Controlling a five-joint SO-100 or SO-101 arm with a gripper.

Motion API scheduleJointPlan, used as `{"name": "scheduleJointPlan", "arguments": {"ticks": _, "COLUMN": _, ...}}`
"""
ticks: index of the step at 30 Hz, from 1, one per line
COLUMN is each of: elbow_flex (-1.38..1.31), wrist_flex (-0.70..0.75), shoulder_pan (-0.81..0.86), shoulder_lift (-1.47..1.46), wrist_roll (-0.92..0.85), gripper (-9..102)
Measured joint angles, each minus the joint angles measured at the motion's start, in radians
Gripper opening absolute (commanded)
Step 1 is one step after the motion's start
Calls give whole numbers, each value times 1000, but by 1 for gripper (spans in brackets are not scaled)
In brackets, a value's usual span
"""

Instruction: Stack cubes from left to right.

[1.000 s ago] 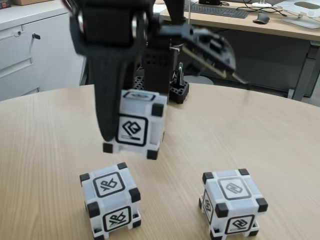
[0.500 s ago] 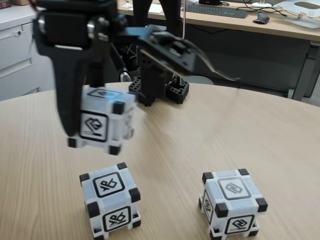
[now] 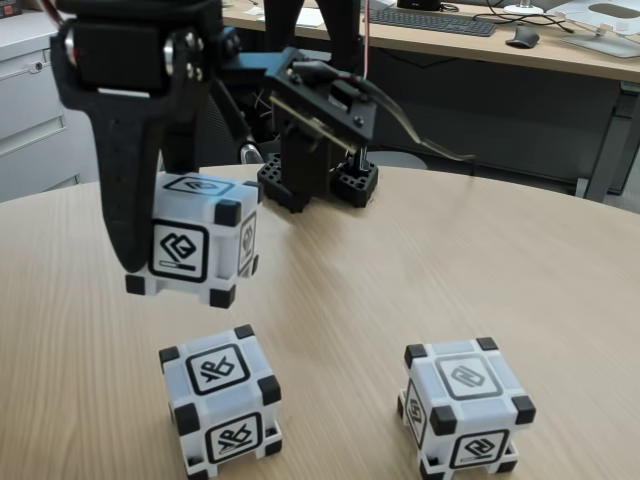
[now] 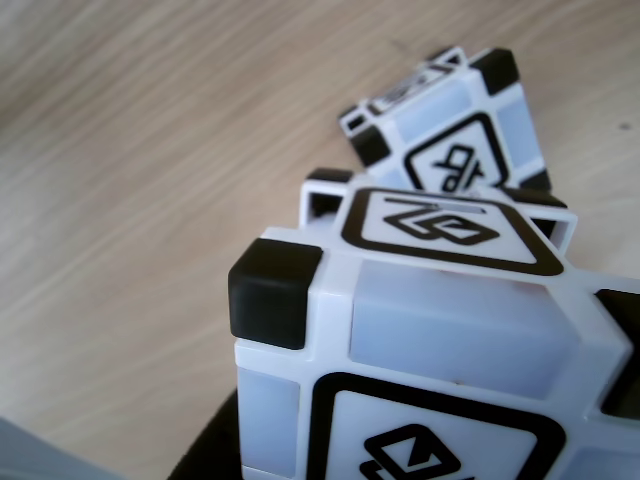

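In the fixed view my gripper (image 3: pixel 182 260) is shut on a white-grey cube (image 3: pixel 197 240) with black corners, held in the air above the round wooden table (image 3: pixel 480 270). One black finger (image 3: pixel 125 215) covers the cube's left side; the other finger is hidden behind it. Just below and slightly right of it, a second cube (image 3: pixel 220 400) rests on the table. A third cube (image 3: pixel 465 405) sits further right near the front edge. The other view shows the held cube (image 4: pixel 440 320) up close, with the table cube (image 4: pixel 455 150) just beyond it.
The arm's black base (image 3: pixel 315 165) and a black perforated holder (image 3: pixel 355 185) stand at the table's far side. Behind are an office desk (image 3: pixel 560 50) with a keyboard (image 3: pixel 430 20) and a white cabinet (image 3: pixel 40 110) on the left.
My gripper has carried the held cube leftward from the table's middle to above and left of the left table cube. Both table cubes have stayed put.
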Motion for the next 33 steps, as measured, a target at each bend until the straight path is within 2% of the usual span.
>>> {"name": "scheduleJointPlan", "arguments": {"ticks": 11, "elbow_flex": -86, "wrist_flex": 0, "shoulder_pan": 0, "shoulder_lift": -2, "wrist_roll": -18, "gripper": 6}}
{"name": "scheduleJointPlan", "arguments": {"ticks": 33, "elbow_flex": -202, "wrist_flex": 0, "shoulder_pan": -9, "shoulder_lift": -193, "wrist_roll": -20, "gripper": 6}}
